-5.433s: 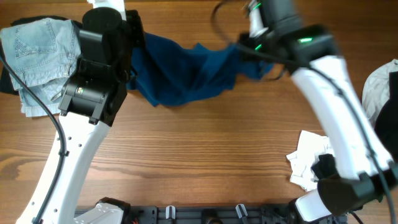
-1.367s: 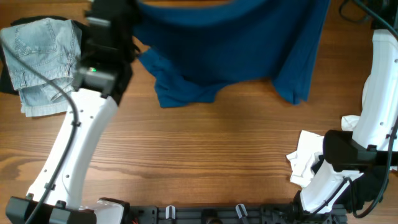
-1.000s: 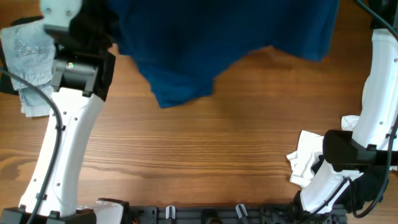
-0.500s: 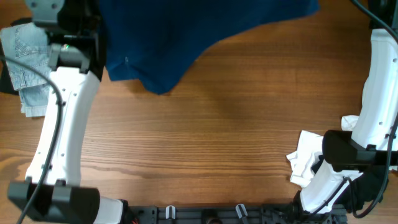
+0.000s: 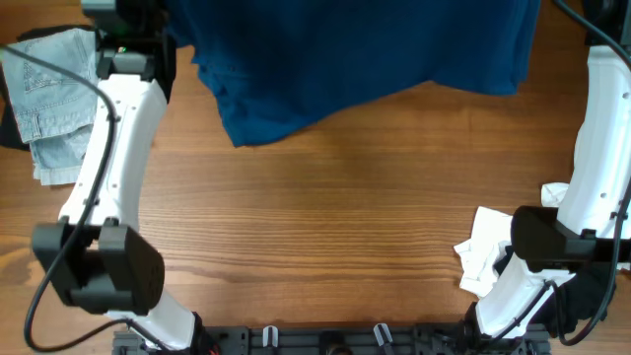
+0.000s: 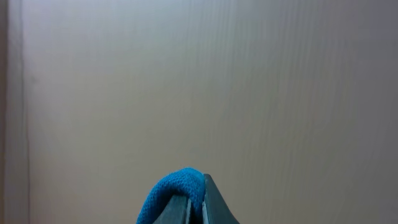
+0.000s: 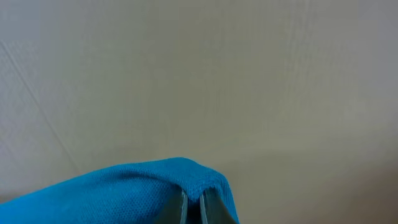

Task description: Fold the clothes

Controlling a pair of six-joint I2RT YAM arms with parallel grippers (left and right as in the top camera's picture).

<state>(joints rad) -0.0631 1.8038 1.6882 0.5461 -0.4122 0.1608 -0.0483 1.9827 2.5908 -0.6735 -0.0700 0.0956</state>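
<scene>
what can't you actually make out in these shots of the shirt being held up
Overhead: the dark blue shirt runs off the top edge, so neither grip shows there.
Wrist views: the left end effector and right end effector show only a pinched bit of fabric; the rest lies below the frame.
Overhead: the white piece is partly behind the right arm.

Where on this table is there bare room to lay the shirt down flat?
The widest bare wood is the middle of the table, bordered by the left arm, the hanging dark blue shirt and the white clothes by the right arm. Crowded: the denim at far left. The shirt hides the far side.
</scene>
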